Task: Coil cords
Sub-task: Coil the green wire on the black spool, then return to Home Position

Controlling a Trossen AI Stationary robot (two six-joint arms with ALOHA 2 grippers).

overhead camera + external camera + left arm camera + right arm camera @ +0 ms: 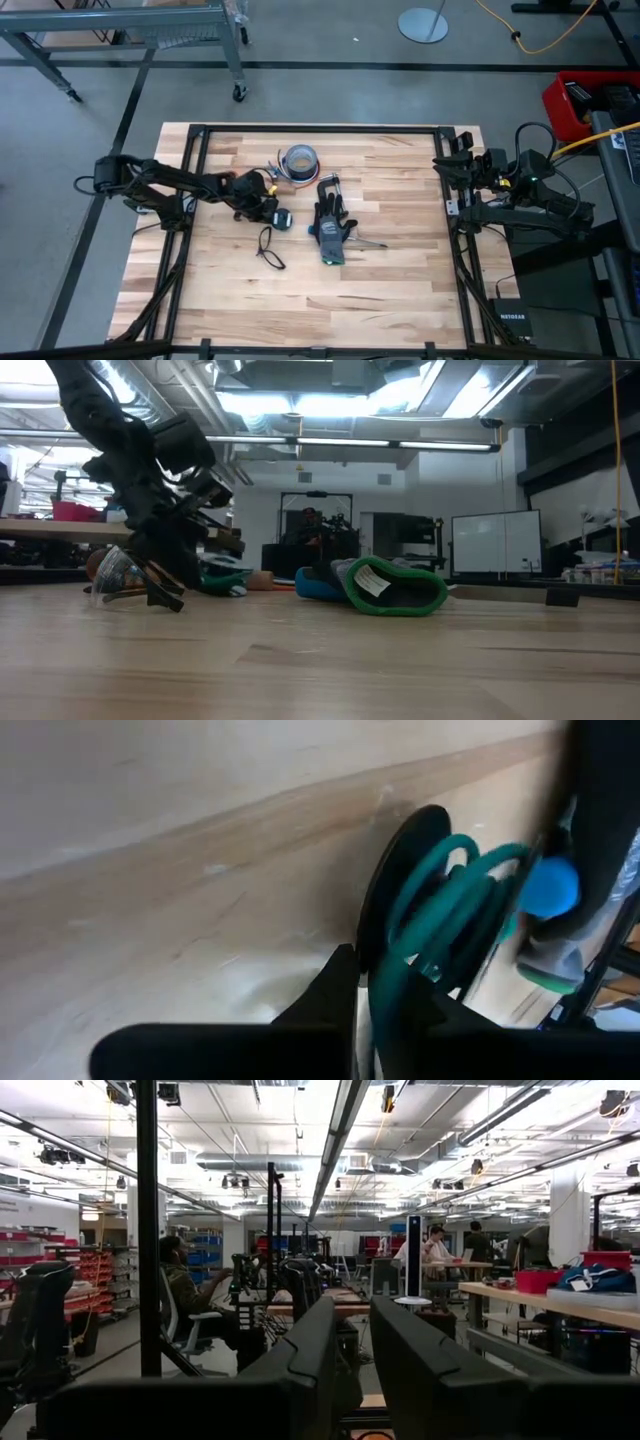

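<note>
A small round black disc (284, 218) wound with teal cord (440, 890) sits left of the table's middle, and my left gripper (277, 213) is shut on the cord. Just nearer than the disc, a pair of dark-framed eyeglasses (268, 248) lies on the wood, touched by nothing. My right gripper (352, 1350) is held up off the table's right edge (470, 185), open, with nothing between its fingers. My left gripper (375, 985) pinches the teal cord at the disc's rim, where the teal windings (385, 1005) run down between the two fingertips. The fingers slant down at it from the table's left. The disc rests on the wood.
A wide blue-grey tape roll (299, 160) lies behind the disc, toward the far edge. A black work glove (330, 230) with a green cuff (395, 588) lies right of the disc. The wood nearer than the eyeglasses and at the right is bare.
</note>
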